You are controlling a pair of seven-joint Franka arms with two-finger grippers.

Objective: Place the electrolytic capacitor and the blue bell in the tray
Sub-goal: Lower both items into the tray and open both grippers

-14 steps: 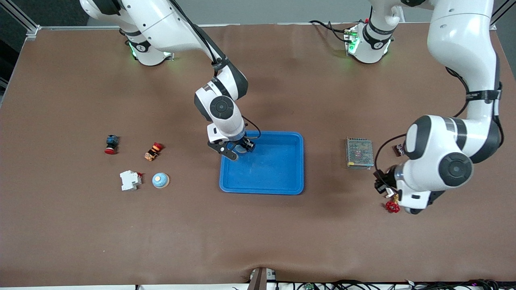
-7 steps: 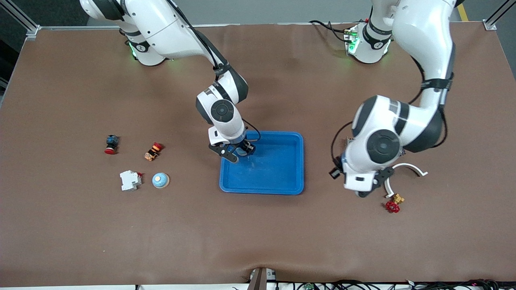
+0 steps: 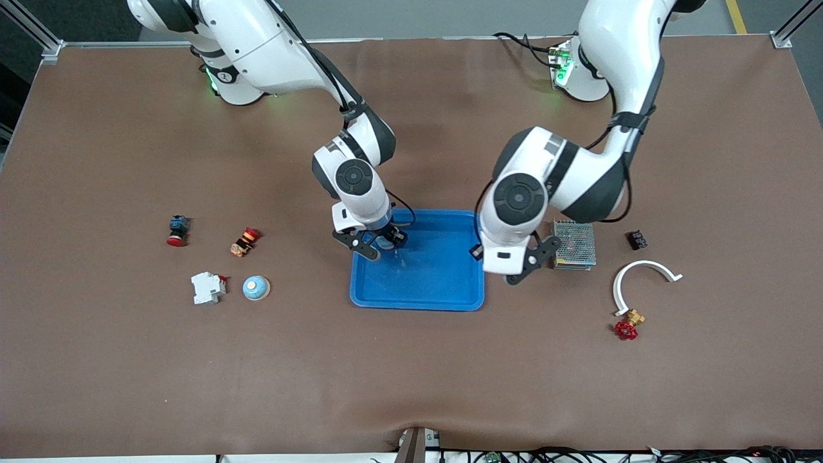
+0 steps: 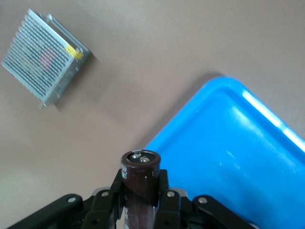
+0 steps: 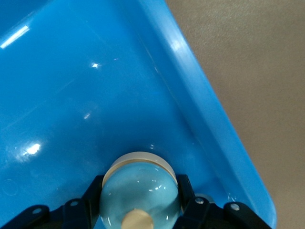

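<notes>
The bright-blue tray [image 3: 443, 283] lies mid-table. My right gripper [image 3: 380, 244] is low over the tray's corner toward the right arm's end, shut on a blue bell [image 5: 138, 183] with a cream knob. In the right wrist view the gripper [image 5: 139, 196] holds the bell just above the tray floor [image 5: 86, 95]. My left gripper [image 3: 508, 269] is over the tray's rim beside the mesh box, shut on a dark brown electrolytic capacitor [image 4: 139, 167]. The left wrist view shows the gripper [image 4: 140, 185] over the tray's corner [image 4: 238, 143]. A second blue bell [image 3: 256, 287] sits on the table toward the right arm's end.
A metal mesh box [image 3: 573, 244] stands beside the tray; it also shows in the left wrist view [image 4: 43, 62]. A white curved piece [image 3: 643, 275], a red valve [image 3: 625, 329] and a small black part [image 3: 636, 239] lie toward the left arm's end. A red button [image 3: 177, 230], an orange switch [image 3: 244, 241] and a white breaker [image 3: 207, 287] lie near the second bell.
My left arm has swung from the red valve's area across to the tray's rim, uncovering the white curved piece. My right gripper has stayed over the tray's corner with the bell.
</notes>
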